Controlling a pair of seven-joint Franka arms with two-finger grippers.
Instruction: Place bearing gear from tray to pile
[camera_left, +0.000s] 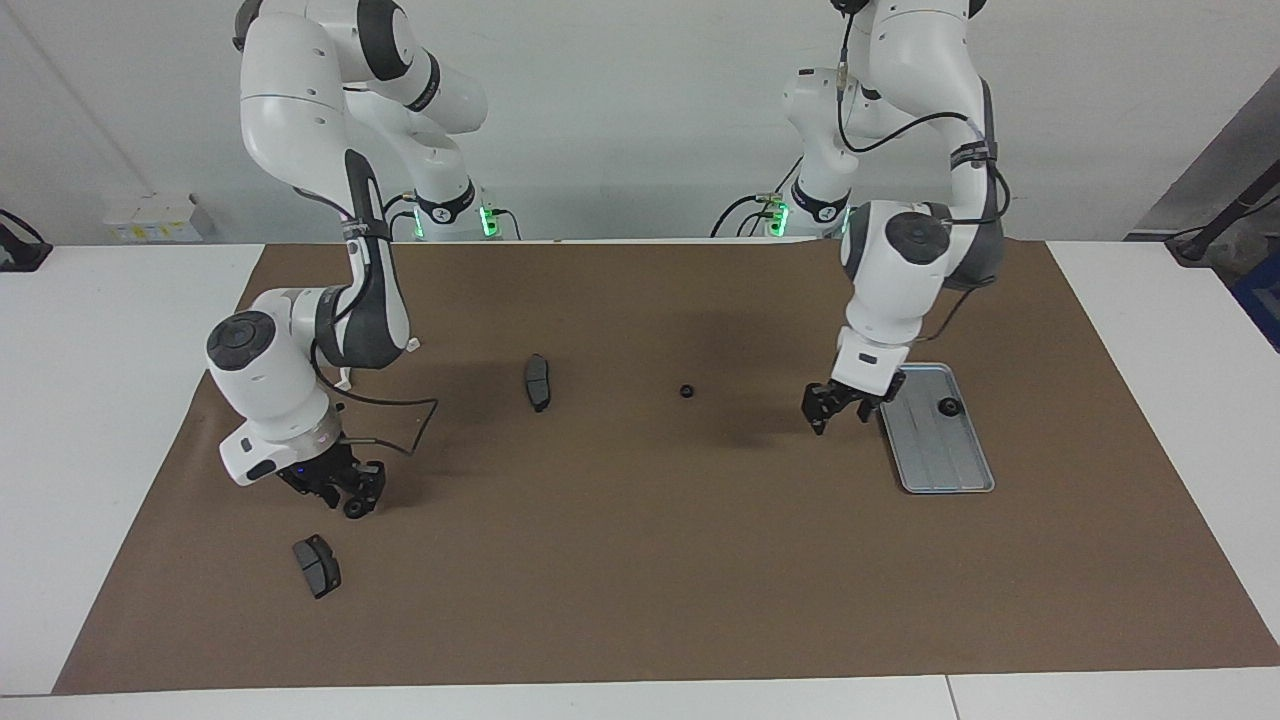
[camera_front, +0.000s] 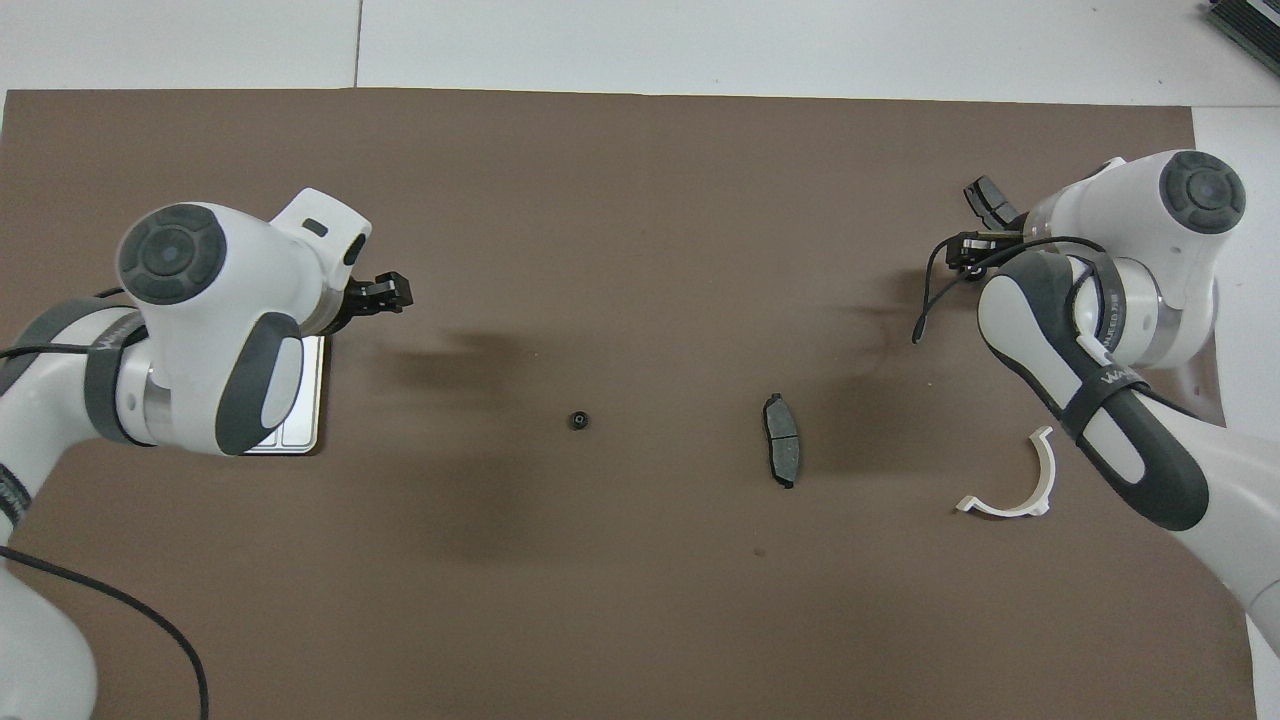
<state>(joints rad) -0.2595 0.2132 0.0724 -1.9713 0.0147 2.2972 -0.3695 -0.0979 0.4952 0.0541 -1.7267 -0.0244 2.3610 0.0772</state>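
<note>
Facing view: one bearing gear (camera_left: 948, 406) sits in the tray (camera_left: 935, 455), another small gear (camera_left: 687, 391) lies loose on the brown mat (camera_left: 640, 560).
Left pincer (camera_left: 835, 408) hangs empty over the mat just beside the tray, its jaws apart. The right pincer (camera_left: 352, 497) is low over the mat near a brake pad (camera_left: 317, 566) (whether it is wide or narrow, I cannot tell). A second brake pad (camera_left: 537, 382) lies mid-tabletop, between the loose gear and the white bracket (camera_front: 1010, 485), well apart from both.
</note>
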